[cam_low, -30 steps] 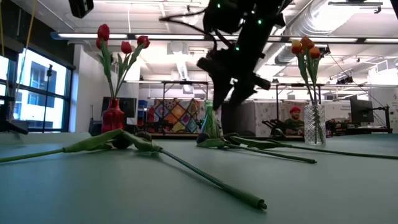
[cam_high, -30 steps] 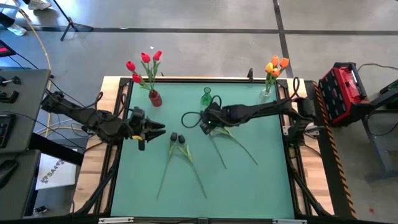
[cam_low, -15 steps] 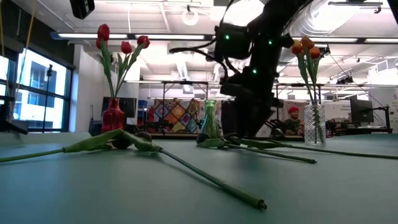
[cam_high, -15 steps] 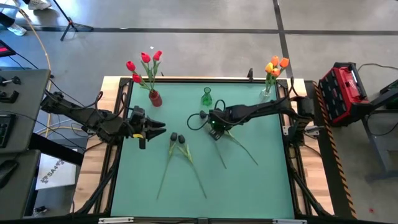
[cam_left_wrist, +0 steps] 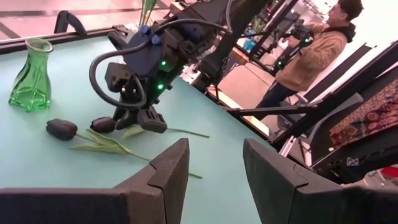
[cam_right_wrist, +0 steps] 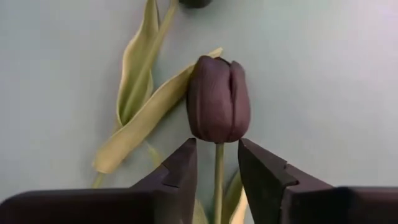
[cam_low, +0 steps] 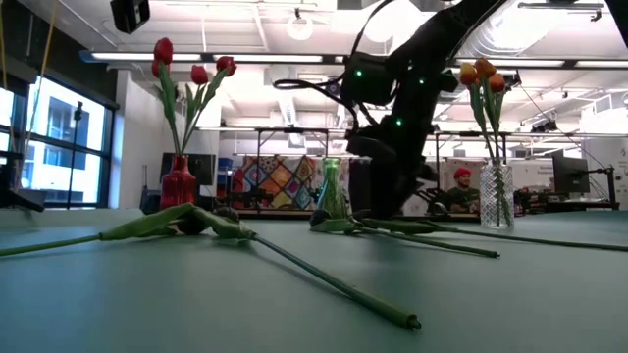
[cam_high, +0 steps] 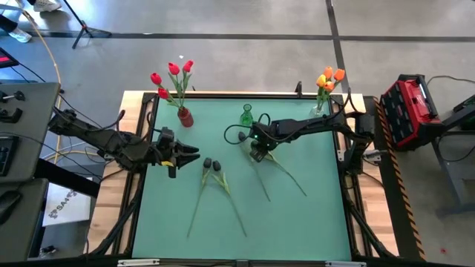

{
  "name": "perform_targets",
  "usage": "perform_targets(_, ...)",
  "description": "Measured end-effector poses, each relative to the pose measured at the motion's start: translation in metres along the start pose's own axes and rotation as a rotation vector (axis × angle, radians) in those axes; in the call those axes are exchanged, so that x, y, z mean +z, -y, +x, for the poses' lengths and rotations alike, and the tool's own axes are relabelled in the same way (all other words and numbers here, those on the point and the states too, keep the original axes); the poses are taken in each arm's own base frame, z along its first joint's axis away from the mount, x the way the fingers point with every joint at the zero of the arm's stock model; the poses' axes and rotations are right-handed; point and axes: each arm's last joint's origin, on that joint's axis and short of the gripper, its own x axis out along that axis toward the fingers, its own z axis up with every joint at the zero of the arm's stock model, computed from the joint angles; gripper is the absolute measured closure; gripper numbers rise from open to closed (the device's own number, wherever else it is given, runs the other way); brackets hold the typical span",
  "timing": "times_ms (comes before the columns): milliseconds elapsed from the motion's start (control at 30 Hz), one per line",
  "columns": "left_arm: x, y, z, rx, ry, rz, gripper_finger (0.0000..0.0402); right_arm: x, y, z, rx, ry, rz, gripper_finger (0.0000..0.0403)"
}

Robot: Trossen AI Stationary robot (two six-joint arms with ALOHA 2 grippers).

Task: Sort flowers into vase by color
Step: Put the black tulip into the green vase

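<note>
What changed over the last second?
The right gripper came down onto the mat beside the green vase, and its fingers narrowed around the stem just below a black tulip that lies flat. The stem sits between them; a firm grip can't be confirmed, and nothing is lifted. The left gripper, the other black tulips and the red and orange bunches stayed put.

The worktop (cam_high: 297,215) is plain teal green. Upper left, red flowers (cam_high: 172,74) stand in a red vase (cam_high: 185,117); upper right, orange-yellow flowers (cam_high: 329,78) sit in a clear vase (cam_high: 319,108). A green glass vase (cam_high: 246,116) stands between. Lying black flowers (cam_high: 212,166) have green stems.
</note>
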Motion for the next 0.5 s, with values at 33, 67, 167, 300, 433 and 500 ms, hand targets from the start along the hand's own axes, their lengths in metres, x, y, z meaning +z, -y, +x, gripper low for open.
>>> perform_targets(33, 0.000, 0.000, 0.000, 0.002, -0.002, 0.001, 0.0262, 0.000, 0.000, 0.000, 0.003, 0.003, 0.001, 0.0302)
perform_targets(67, -0.001, 0.000, 0.001, 0.003, -0.004, 0.002, 0.0262, 0.000, 0.000, 0.000, 0.001, 0.004, 0.003, 0.0305)
perform_targets(167, -0.001, 0.000, 0.002, 0.006, -0.006, -0.006, 0.0262, -0.001, 0.001, 0.004, -0.010, -0.018, 0.000, 0.0305)
perform_targets(300, -0.001, 0.000, 0.002, 0.004, -0.008, -0.022, 0.0262, -0.005, 0.001, 0.014, -0.021, -0.062, -0.004, 0.0281)
perform_targets(433, -0.002, 0.001, 0.001, -0.005, -0.013, -0.030, 0.0262, -0.005, 0.000, 0.018, -0.022, -0.065, -0.001, 0.0259)
perform_targets(500, -0.003, 0.002, 0.001, -0.009, -0.017, -0.038, 0.0262, -0.005, 0.000, 0.018, -0.020, -0.063, 0.014, 0.0262)
